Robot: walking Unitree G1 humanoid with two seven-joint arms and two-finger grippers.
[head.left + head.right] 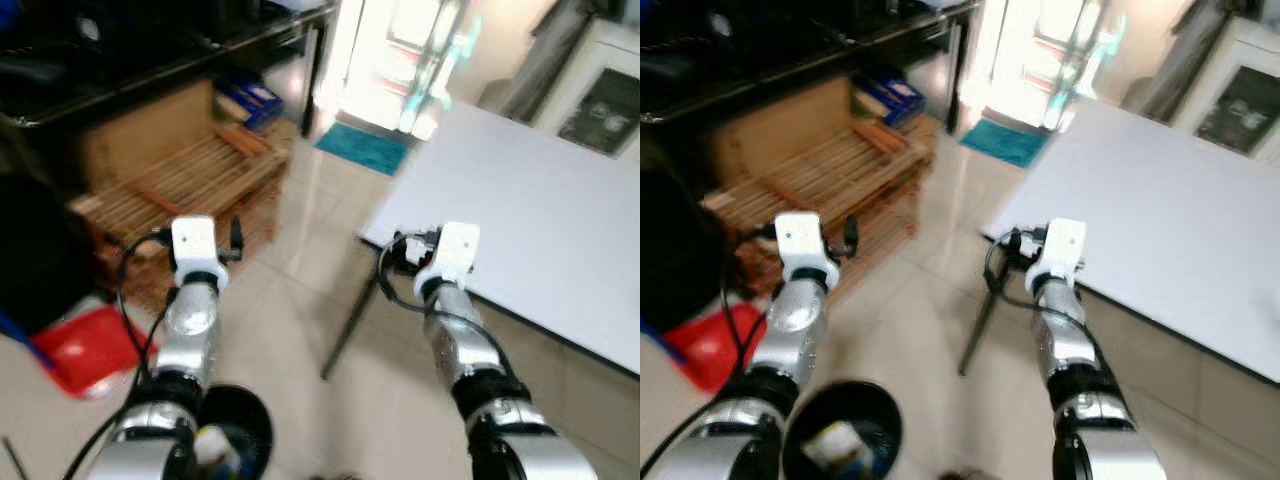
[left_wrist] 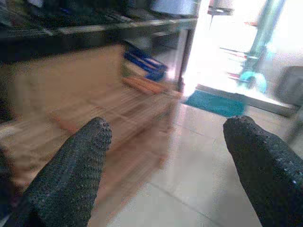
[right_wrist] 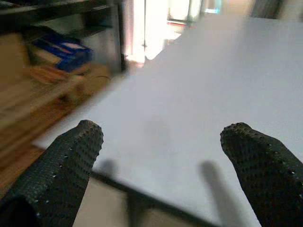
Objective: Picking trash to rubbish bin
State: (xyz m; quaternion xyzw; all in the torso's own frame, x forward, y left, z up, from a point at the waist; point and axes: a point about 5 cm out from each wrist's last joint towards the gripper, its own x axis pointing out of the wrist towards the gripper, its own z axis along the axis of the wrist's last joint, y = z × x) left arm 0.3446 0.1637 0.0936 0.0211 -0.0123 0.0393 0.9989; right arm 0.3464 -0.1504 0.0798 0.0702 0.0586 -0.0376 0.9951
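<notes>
A round black rubbish bin [image 1: 840, 430] stands on the tiled floor right below me, between my arms, with a pale scrap of trash [image 1: 835, 440] inside it. My left gripper [image 2: 165, 137] is held out over the floor toward a wooden rack, open with nothing between its fingers [image 2: 80, 161]. My right gripper [image 3: 161, 137] is open too and empty, hovering at the near corner of a white table [image 1: 540, 190]. The frames are blurred.
The wooden rack stands by dark shelving [image 1: 150, 50] at the left. A red plastic object [image 1: 85, 350] lies on the floor beside my left arm. A thin table leg [image 1: 350, 320] slants down ahead. A teal mat [image 1: 362, 148] lies by a bright doorway.
</notes>
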